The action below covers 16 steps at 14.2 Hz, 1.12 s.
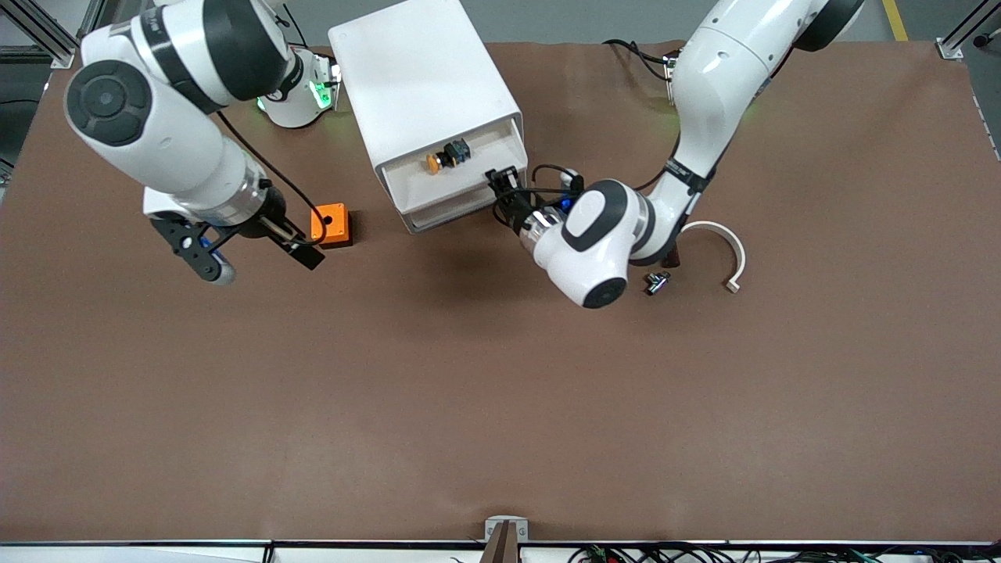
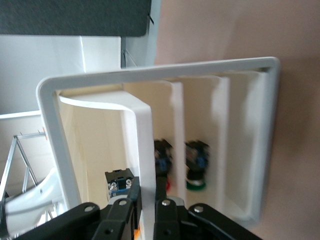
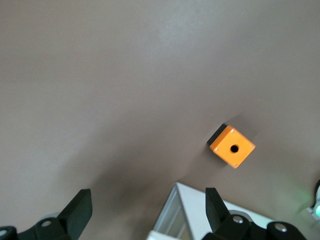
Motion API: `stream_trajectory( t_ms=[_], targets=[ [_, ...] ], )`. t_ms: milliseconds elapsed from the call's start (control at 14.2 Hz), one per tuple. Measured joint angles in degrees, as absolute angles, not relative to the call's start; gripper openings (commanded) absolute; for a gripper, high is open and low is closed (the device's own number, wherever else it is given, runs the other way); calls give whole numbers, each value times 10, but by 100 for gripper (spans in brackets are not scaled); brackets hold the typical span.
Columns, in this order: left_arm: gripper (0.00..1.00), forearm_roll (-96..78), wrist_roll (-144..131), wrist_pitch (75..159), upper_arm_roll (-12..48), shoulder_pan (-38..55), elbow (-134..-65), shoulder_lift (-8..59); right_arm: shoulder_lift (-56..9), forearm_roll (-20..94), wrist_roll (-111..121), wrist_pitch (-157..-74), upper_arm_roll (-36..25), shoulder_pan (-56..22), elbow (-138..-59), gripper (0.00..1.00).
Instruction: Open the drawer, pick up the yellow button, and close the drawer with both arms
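Left end effector [image 1: 500, 188] pinched on the drawer [image 1: 450, 176] front to hold it pulled out, button [image 1: 446, 155] exposed inside. Right end effector [image 1: 249, 252] wide open, empty, waiting over tabletop [image 1: 500, 407] by orange box [image 1: 329, 224].

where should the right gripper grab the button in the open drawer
Probably across its black middle, coming straight down. The button lies on its side in the pulled-out drawer, open only from above. The right gripper hangs open over the table by the orange box; the left gripper is shut on the drawer front.
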<state>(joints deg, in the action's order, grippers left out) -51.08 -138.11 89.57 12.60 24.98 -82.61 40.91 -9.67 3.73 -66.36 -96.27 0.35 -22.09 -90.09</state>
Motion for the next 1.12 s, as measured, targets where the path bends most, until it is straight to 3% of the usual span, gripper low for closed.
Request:
stream_trajectory(
  t_ms=[141,211,281,351,562,843,1124],
  targets=[
    [0,-511,-1378,896,124,229,-812,415,-97,38,-706,-978,4,-252,-908,100],
    [22,-511,-1377,897,124,223,-805,420,-97,39,-730,-989,4,-269,-913,100],
    [74,-511,-1375,897,124,220,-799,424,-97,39,-757,-1003,4,-289,-919,100],
    [100,-511,-1371,898,124,219,-794,426,-98,40,-787,-1022,5,-311,-927,100],
    [100,-511,-1368,900,125,219,-785,427,-102,40,-868,-1073,6,-378,-955,100],
    [100,-483,-1335,901,124,209,-778,427,-124,40,-912,-1077,5,-433,-962,100],
    [100,-344,-1199,900,126,193,-770,425,-134,39,-954,-1077,5,-466,-976,100]
  ],
)
